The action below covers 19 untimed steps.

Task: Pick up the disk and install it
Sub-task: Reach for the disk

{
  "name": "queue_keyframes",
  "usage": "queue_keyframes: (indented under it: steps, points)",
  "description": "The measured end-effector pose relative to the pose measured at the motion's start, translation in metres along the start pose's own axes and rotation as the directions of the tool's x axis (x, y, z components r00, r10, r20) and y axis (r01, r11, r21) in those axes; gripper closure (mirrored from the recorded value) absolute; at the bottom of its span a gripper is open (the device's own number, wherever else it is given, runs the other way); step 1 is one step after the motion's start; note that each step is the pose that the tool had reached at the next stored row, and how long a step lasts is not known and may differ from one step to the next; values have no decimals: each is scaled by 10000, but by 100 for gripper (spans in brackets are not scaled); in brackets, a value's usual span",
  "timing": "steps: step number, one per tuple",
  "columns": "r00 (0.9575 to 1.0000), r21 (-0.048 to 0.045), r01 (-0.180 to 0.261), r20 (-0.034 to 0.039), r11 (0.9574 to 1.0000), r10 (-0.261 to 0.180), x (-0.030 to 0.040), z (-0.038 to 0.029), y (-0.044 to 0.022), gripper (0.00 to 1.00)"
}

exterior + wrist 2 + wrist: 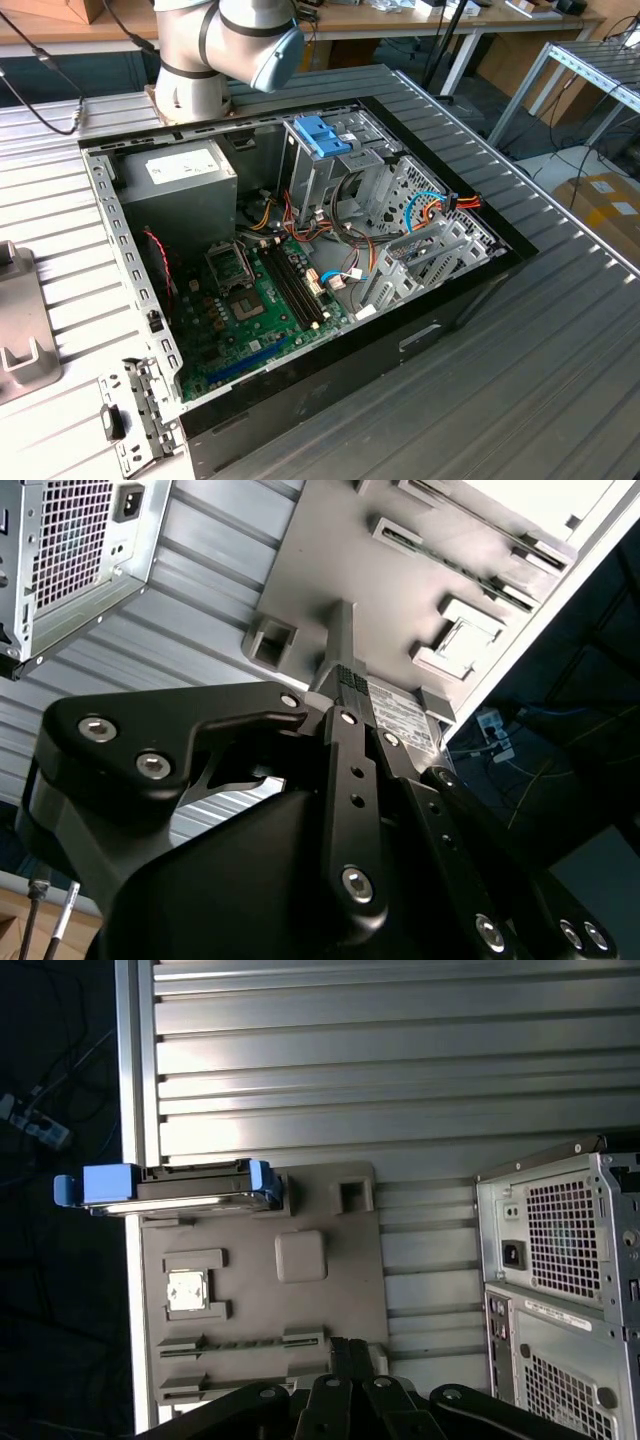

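Note:
The disk (170, 1188) stands on its edge in a slot of a grey holder plate (350, 1260) by the table's edge, dark-bodied with blue side rails. In the second wrist view its white label (400, 715) peeks out behind the gripper. My gripper (350, 1348) hovers over the plate, not far from the disk, with its fingers together and nothing between them. In the second wrist view the gripper (340, 615) points at the plate (330, 550).
An open computer case (300, 260) lies on the ribbed metal table, with a grey power supply (180, 180) and a blue-latched drive cage (325, 135) inside. Its vented rear (560, 1260) stands beside the plate. The table edge (135, 1080) drops off past the disk.

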<state>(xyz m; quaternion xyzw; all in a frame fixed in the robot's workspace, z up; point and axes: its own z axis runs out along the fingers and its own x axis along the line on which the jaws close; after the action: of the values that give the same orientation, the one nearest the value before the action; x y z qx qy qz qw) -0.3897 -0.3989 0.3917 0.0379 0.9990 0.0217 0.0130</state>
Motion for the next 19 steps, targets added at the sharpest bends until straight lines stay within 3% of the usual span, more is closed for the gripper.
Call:
queue_keyframes:
  steps: [19]
  points:
    - [10000,0,1,1,10000,-1,143,-2,-11,90]
